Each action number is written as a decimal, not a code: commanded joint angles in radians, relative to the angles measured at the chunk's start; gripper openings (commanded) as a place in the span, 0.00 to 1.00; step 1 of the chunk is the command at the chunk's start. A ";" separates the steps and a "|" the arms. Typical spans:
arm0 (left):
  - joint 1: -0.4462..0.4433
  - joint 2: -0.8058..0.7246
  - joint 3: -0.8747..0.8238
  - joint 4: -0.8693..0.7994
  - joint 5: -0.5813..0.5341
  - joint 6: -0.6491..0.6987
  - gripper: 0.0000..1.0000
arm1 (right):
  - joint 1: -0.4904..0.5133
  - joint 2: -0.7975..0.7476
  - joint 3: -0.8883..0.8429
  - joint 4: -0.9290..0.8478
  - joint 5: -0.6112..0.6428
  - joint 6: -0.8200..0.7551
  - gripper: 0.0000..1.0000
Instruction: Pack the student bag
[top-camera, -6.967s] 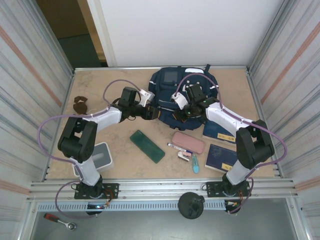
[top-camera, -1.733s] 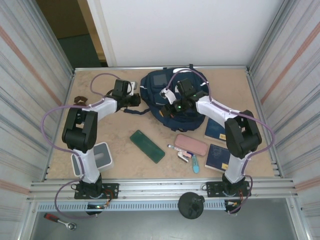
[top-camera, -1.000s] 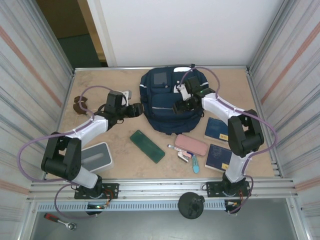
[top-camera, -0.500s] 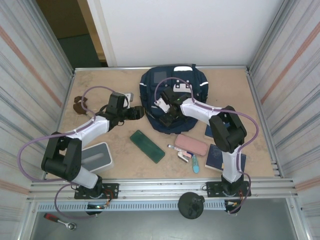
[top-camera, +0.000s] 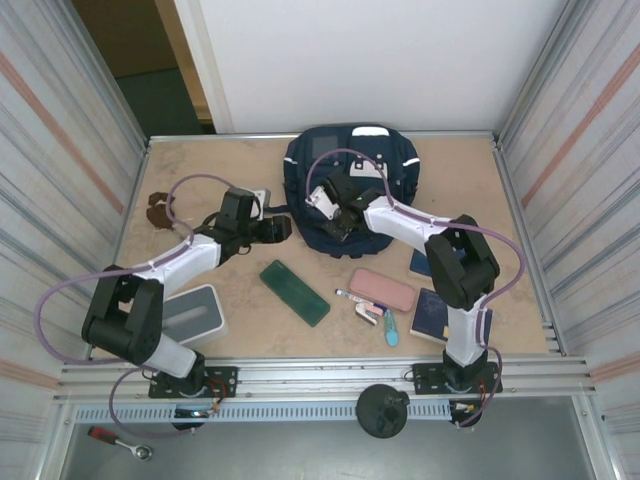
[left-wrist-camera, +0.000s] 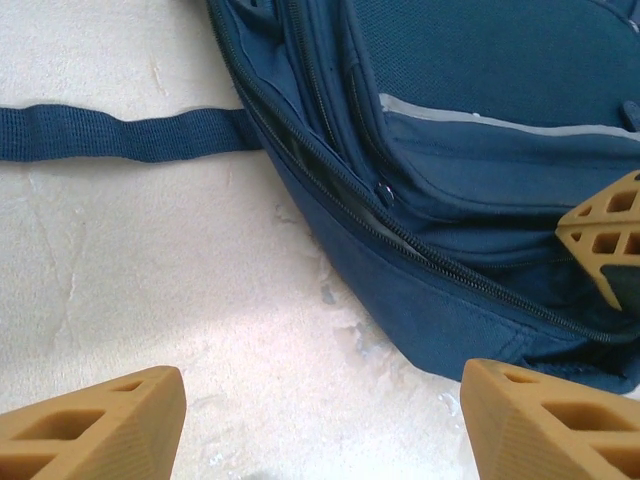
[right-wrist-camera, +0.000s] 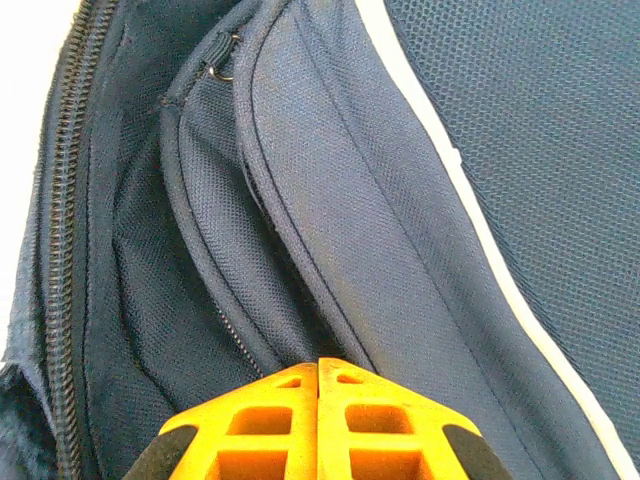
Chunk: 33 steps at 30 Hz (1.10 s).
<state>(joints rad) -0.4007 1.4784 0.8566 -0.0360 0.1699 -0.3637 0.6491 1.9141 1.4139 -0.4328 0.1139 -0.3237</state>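
Now | we see student bag (top-camera: 352, 178): navy, grey stripe, strap (left-wrist-camera: 120, 135) flat on table (left-wrist-camera: 150, 290) | left gripper (left-wrist-camera: 318, 402) spread wide beside it | right gripper (right-wrist-camera: 318, 378) closed tight against it

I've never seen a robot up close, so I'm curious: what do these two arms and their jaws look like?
The left arm and right arm are alike: white tubular links joined by chunky black joints, each trailed by a looping lilac cable. Their jaws are orange-tan wedges with a lattice of cut-out holes. The right pair has black patches near the base.
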 joint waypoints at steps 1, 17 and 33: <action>-0.007 -0.081 -0.018 -0.019 -0.015 -0.010 0.73 | -0.046 -0.123 -0.040 0.054 -0.086 0.061 0.00; -0.037 0.197 0.373 -0.225 0.077 0.012 0.71 | -0.313 -0.209 -0.153 0.153 -0.257 0.594 0.45; -0.073 0.608 0.737 -0.337 0.109 -0.028 0.63 | -0.437 0.005 -0.145 0.218 -0.505 0.764 0.57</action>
<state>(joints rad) -0.4614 2.0583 1.5398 -0.3405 0.2424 -0.3759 0.2035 1.8812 1.2499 -0.2287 -0.3336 0.4076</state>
